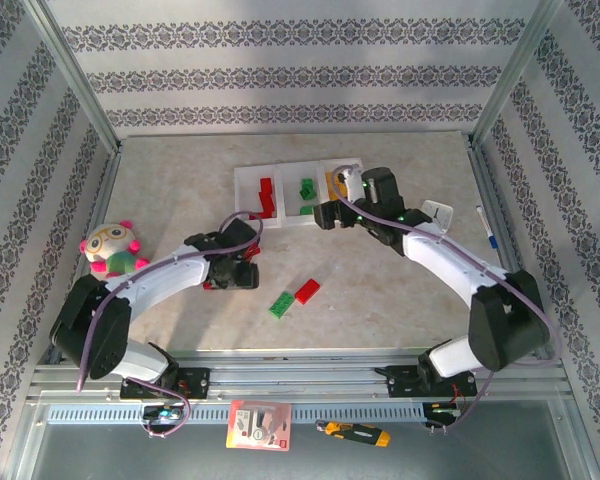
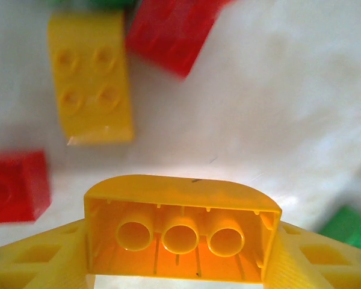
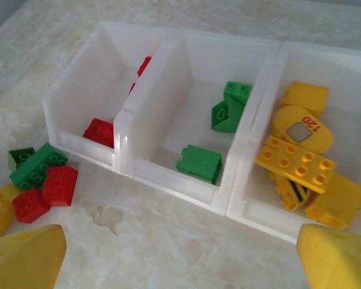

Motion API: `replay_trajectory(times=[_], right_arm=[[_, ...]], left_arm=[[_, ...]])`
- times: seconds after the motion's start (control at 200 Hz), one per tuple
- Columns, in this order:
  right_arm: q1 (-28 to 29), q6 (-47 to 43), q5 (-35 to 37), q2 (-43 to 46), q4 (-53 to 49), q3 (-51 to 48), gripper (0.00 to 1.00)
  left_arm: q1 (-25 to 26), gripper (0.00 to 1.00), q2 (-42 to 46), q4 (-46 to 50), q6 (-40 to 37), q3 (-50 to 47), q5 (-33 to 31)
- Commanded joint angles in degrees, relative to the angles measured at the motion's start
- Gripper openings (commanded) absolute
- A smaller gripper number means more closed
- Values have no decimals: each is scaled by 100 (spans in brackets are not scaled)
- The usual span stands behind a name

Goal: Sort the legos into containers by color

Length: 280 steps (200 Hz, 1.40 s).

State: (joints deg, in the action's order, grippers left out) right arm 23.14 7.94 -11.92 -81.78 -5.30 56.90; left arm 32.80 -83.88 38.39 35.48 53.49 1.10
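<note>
Left gripper (image 2: 180, 244) is clenched on a yellow rounded brick (image 2: 182, 205). It pinches the brick across its short ends, with the hollow underside turned to the wrist camera. The brick hangs over the loose pile (image 3: 33, 183) just off the red end of the containers (image 3: 149, 114).

Right gripper (image 3: 180, 262) hovers at the front of the containers, fingers spread wide with nothing between them.

The job now, by my reading, is to carry that brick along the row to the yellow compartment (image 3: 349, 72), the end farthest from the red. It should go high enough to clear the dividing walls and let go low, so the brick does not hop into the green compartment (image 3: 198, 66). The right arm sits close to that yellow end, so the left should come in from the side or wait for room.

Now the count:
- **Red compartment (image 3: 78, 90):** three red bricks show, and the wall may hide more.
- **Green compartment:** three green bricks.
- **Yellow compartment:** five yellow bricks, one of them rounded with a sticker on it.
- **Loose pile:** two green, two red and one yellow.
- **Open table in front of the containers:** one green brick (image 1: 280, 305) and one red brick (image 1: 307, 290), just beside each other.
</note>
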Motion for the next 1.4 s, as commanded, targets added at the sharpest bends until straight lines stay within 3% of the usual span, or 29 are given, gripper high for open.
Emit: replay_trajectory(times=[0.0, 0.265, 0.515, 0.819, 1.019, 1.299, 1.394], right_arm=[[-187, 189, 142, 476, 83, -287, 98], [-589, 383, 477, 1380, -78, -950, 98], [-796, 383, 642, 1911, -381, -1194, 98], [-872, 463, 700, 2225, -575, -1400, 98], [-871, 489, 634, 2265, -654, -1393, 98], [-703, 238, 136, 2287, -814, -1366, 98], [-466, 70, 70, 2231, -909, -1366, 98]], left_arm=[[164, 61, -445, -125, -348, 822, 72], [192, 62, -2295, -397, -1262, 3485, 386], [193, 62, -3981, -322, -1914, 6011, 229], [193, 61, -5661, -381, -2312, 8330, 329], [183, 64, -6175, -524, -2397, 9000, 335], [177, 100, -5806, -491, -2415, 8968, 437], [166, 99, -5487, -364, -2389, 8795, 447]])
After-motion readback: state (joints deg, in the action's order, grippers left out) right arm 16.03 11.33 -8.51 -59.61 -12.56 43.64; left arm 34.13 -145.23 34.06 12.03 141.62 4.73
